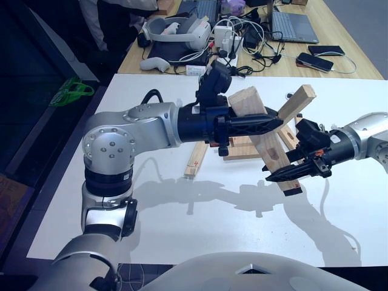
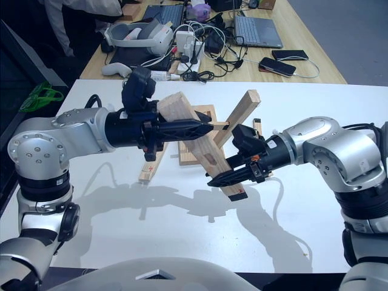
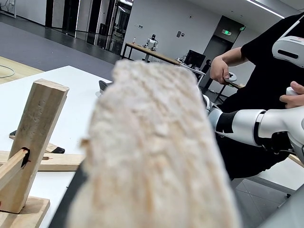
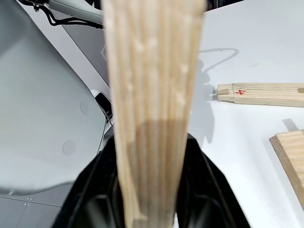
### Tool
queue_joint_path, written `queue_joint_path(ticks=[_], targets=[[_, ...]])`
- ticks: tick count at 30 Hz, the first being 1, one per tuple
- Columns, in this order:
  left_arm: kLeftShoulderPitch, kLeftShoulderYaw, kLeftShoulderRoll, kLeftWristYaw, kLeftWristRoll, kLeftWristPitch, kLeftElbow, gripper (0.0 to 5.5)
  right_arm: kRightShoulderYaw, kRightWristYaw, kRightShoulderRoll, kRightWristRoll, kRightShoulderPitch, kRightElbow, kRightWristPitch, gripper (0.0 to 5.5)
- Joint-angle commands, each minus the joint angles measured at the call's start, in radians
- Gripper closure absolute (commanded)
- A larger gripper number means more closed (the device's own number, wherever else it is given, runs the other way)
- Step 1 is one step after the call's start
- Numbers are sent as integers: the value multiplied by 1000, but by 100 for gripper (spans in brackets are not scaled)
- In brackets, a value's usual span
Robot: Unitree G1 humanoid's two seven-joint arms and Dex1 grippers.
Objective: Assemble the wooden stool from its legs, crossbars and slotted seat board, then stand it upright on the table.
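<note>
**Head views.** I see the left gripper [image 1: 267, 125] closed across the upper part of a wide stool leg [image 1: 267, 145], held above the white table [image 1: 182, 236]. The leg's long axis slopes from its far upper end down toward me and rightward. The right gripper [image 1: 280, 173] clamps it near the lower end. Behind it a second leg [image 1: 298, 103] leans up from the seat board [image 1: 241, 148]. A loose crossbar [image 1: 196, 159] lies flat to the left.

**Left wrist view.** The held leg's rough end face points at the camera. The second leg stands tilted, with a bar end entering its slot.

**Right wrist view.** Black fingers [image 4: 95, 190] press both faces of the leg, which runs straight away from the camera.
</note>
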Motion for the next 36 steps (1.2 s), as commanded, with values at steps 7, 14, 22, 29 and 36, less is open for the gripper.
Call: queue_joint_path(ticks=[7,14,22,29,36], targets=[[23,94,14,43,-20,-42,-18,449,-20,19,33,-14,-42,64,-51,400],[28,138,44,44,-61,-38,-6,449,-108,-8,43,48,-49,94,-2,288],[36,194,91,52,-50,-58,31,449,-322,-295,155,176,-56,97,92,171],[37,412,109,244,-142,-149,111,449,-647,-868,400,471,-308,319,141,167],[82,457,43,637,-117,-258,139,449,-774,-1280,458,328,-340,547,-74,167]])
